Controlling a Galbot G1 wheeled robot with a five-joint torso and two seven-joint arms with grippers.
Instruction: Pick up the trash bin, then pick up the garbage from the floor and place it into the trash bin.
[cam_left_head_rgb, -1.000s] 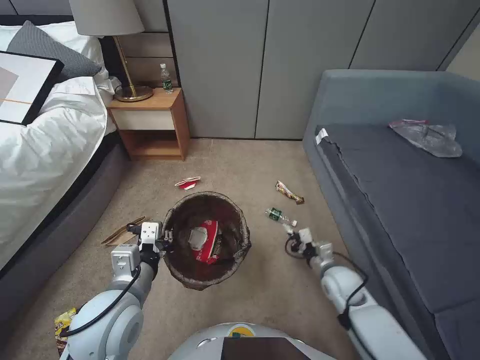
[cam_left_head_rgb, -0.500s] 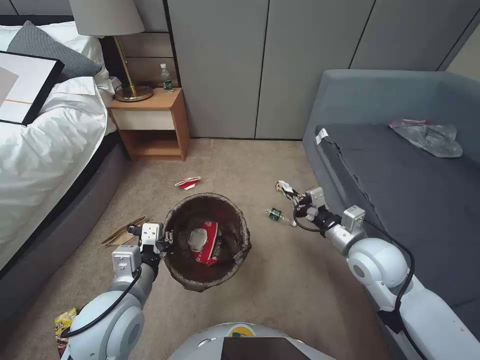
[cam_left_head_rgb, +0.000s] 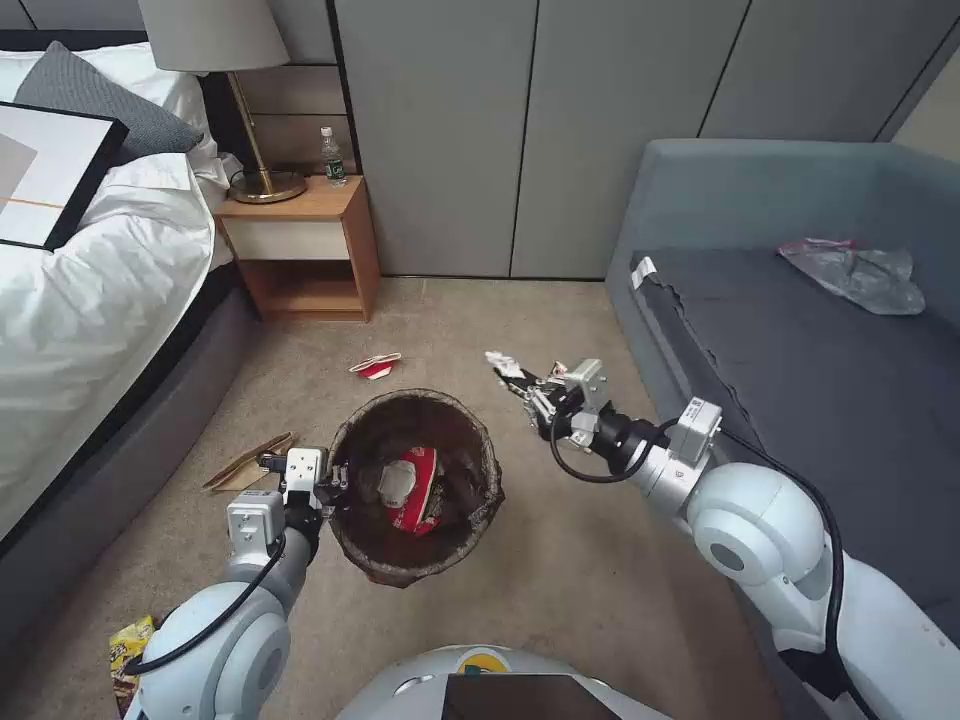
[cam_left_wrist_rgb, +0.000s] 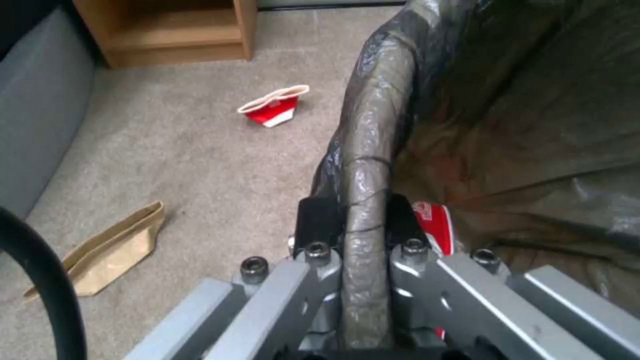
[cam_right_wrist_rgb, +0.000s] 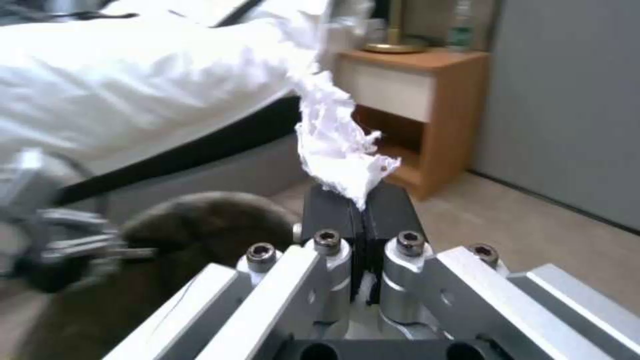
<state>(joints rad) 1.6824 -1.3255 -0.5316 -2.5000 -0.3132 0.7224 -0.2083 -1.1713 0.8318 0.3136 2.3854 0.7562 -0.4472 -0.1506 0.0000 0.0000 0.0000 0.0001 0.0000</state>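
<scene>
Carrying step in hand: right gripper (cam_left_head_rgb: 512, 381) clamped tight on crumpled white tissue (cam_right_wrist_rgb: 337, 150), just beside round bag-lined trash bin (cam_left_head_rgb: 480, 505). Left gripper (cam_left_wrist_rgb: 353, 225) pinched shut on its rim. Next, probably: over the opening, then release.

One trash bin (cam_left_head_rgb: 415, 560) and two red-white cartons (cam_left_head_rgb: 376, 366) (cam_left_head_rgb: 412, 490) are counted. One tissue (cam_right_wrist_rgb: 337, 150), one cardboard piece (cam_left_head_rgb: 245, 463) and one yellow wrapper (cam_left_head_rgb: 127, 648) are seen.

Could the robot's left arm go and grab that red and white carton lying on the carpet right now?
Probably not: the left gripper is shut on the trash bin rim, so it has no free grasp. The carton lies beyond the bin on open carpet; nothing covers it.
</scene>
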